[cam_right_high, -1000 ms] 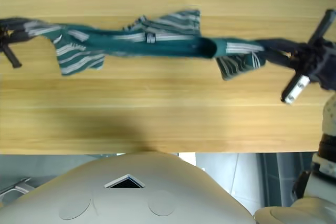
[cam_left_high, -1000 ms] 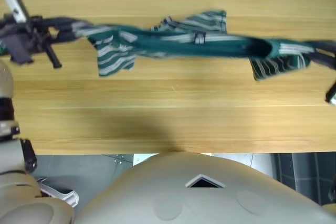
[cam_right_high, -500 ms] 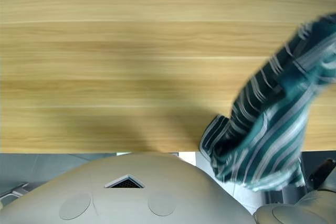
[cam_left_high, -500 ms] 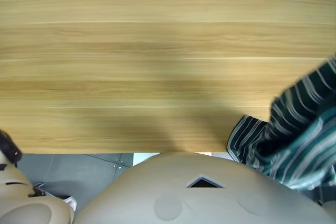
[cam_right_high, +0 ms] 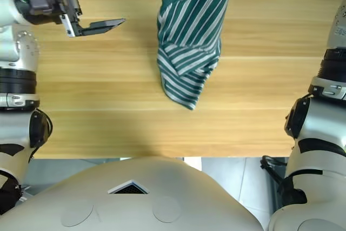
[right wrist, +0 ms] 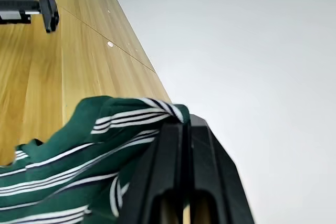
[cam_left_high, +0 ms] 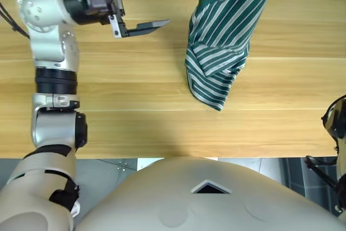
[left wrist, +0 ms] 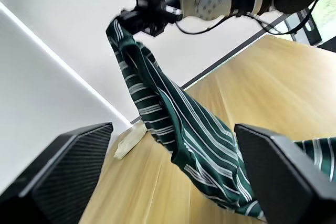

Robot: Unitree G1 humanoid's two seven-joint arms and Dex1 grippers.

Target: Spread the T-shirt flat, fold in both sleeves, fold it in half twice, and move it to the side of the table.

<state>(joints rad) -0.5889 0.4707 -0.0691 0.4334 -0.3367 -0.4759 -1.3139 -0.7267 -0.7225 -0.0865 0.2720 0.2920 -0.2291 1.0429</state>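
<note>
The green T-shirt [cam_left_high: 221, 41] with white stripes hangs bunched in a long drop over the middle of the table. Its lower end [cam_left_high: 208, 87] rests crumpled on the wood. My right gripper [right wrist: 181, 124] is shut on the shirt's top edge, high above the table; it also appears far off in the left wrist view [left wrist: 152, 9]. My left gripper [cam_left_high: 135, 27] is held over the table's left side, open and empty, a short way left of the shirt. Its fingers [left wrist: 73, 171] stand wide apart with the shirt [left wrist: 178, 129] hanging beyond them.
The wooden table [cam_left_high: 108, 106] spreads wide on both sides of the shirt, with bare wood to the left and right. Its front edge [cam_left_high: 162, 156] runs just before my body. A white wall [left wrist: 52, 77] stands behind the table.
One second ago the shirt was stretched across the table between both grippers. Now the left gripper has let go and is open, and the shirt hangs from the raised right gripper alone.
</note>
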